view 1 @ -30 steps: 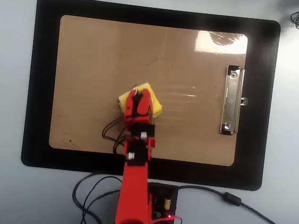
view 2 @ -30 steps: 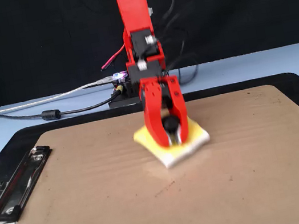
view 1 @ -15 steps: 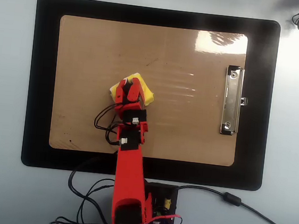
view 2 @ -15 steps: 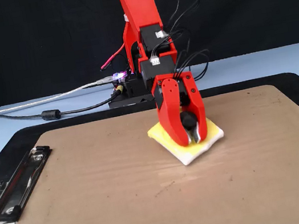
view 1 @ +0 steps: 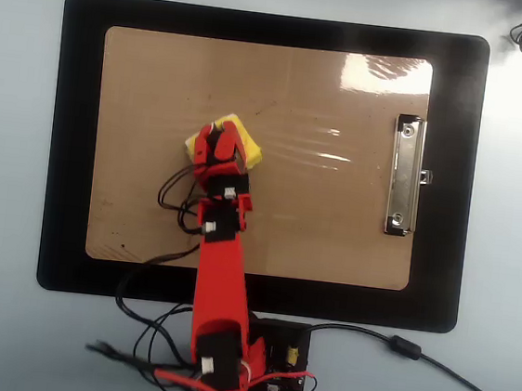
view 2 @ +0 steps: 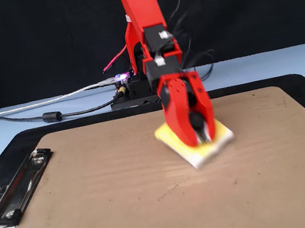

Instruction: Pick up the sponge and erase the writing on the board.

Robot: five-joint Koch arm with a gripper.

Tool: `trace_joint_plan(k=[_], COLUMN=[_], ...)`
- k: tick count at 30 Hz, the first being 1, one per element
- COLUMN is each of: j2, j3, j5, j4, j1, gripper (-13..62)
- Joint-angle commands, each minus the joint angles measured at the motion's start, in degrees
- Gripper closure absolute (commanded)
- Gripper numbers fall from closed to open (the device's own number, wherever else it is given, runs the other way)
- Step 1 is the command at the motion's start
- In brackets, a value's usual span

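Overhead view: gripper [view 1: 218, 142] jaws clamp sponge [view 1: 246, 145] knob, sponge flat on board [view 1: 332, 231]. Writing not discernible. Wipe advice: maintain even downward pressure, sweep slowly, avoid clip [view 1: 405, 175].

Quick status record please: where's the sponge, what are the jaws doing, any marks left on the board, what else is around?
sponge: flat on the board, near its middle, under the gripper
gripper: jaws closed on the sponge's black knob
board: tan, on a black mat
writing: no clear drawing visible; only faint specks
clip: right edge in the overhead view, away from the sponge
cables: hang beside the arm
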Motion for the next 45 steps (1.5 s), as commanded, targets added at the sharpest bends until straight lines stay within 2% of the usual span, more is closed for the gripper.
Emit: trace_joint_plan(k=[1,3,7,9,12,16,18,21,26,29,32,35,39,45], j2=[0.53,9.58,35.77,41.66,33.13,8.61,1.32,6.86,36.39,46.58,42.36,27.6,13.01,28.39], j3=[2.02,10.55,31.82,34.8,30.85,10.37,1.49,7.73,34.37,41.84,38.23,25.4,13.45,27.6], j5=[-0.79,-0.79,-0.97,-0.97,-1.14,-0.88,-0.79,-0.7,-0.79,-0.79,-0.44,0.97,3.52,3.78], j4=[0.26,2.29,6.59,8.26,6.33,0.62,0.35,1.58,4.31,5.8,4.83,4.57,2.81,2.55], j1=[-0.44,-0.53,-0.62,-1.23,-2.29,-2.02,-2.11,-2.11,-2.2,-1.85,-0.18,8.0,8.53,9.05], gripper=[56.6,56.6,56.6,56.6,56.6,56.6,56.6,56.6,56.6,56.6,56.6,56.6,56.6,56.6])
